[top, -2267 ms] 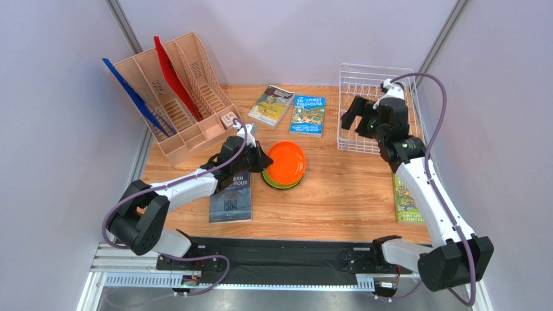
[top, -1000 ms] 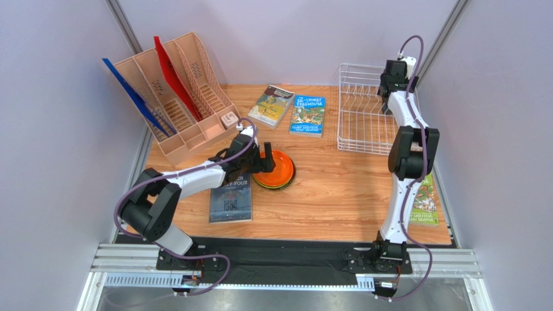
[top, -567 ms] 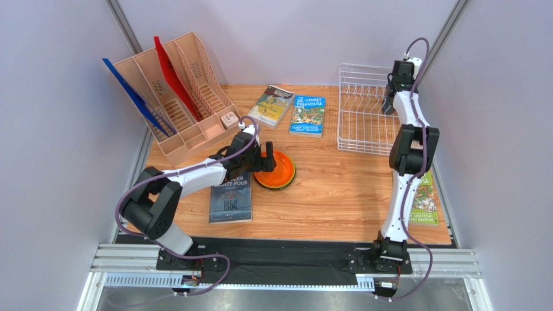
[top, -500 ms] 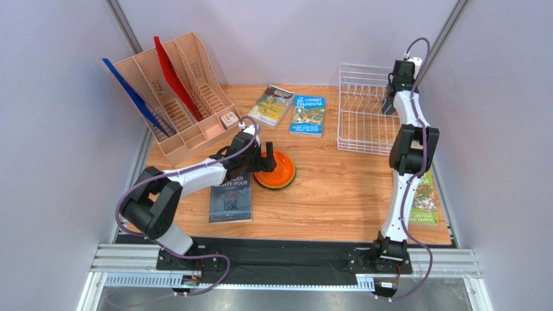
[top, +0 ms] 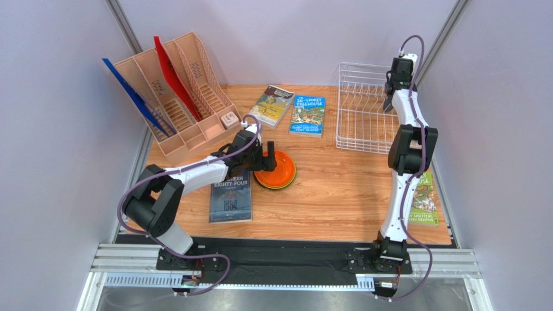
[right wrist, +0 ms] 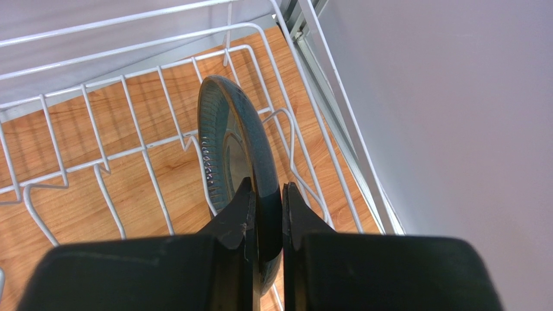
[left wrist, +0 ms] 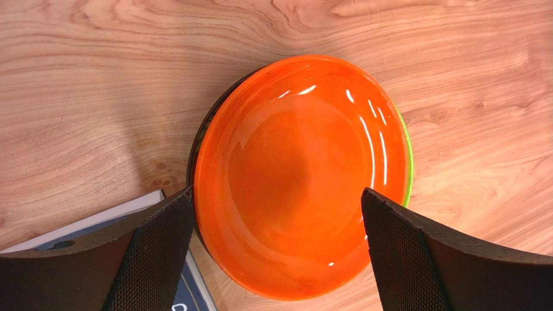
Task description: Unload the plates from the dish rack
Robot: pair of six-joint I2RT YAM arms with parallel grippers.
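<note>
Overhead, the scene was a small booth: pale lilac walls [top: 58, 129] closed in a wood-grain table [top: 337, 194] on the left, back and right. Metal posts [top: 122, 24] stood in the far corners, and a black strip [top: 279, 254] ran along the near edge where the arms were bolted. The dish rack [top: 360, 110] stood in the table's far right corner, close to the right wall. Inside it, the grey-teal plate [right wrist: 224, 139] stood on edge among the white tines at the rack's right side. The right gripper [right wrist: 267, 217] pinched that plate's rim, one finger on each face. Near the table's middle lay a stack with the orange plate [left wrist: 298, 175] on top, the lime green plate [left wrist: 408, 162] showing as a thin rim beneath, and a dark plate [left wrist: 193, 155] peeking out under both. The left gripper [left wrist: 276, 204] hung over the stack with its fingers spread wide, one on either side of the orange rim, holding nothing. A blue-covered book [top: 308, 115] and three others lay flat on the wood, and a peach file organizer [top: 185, 97] occupied the far left corner.
</note>
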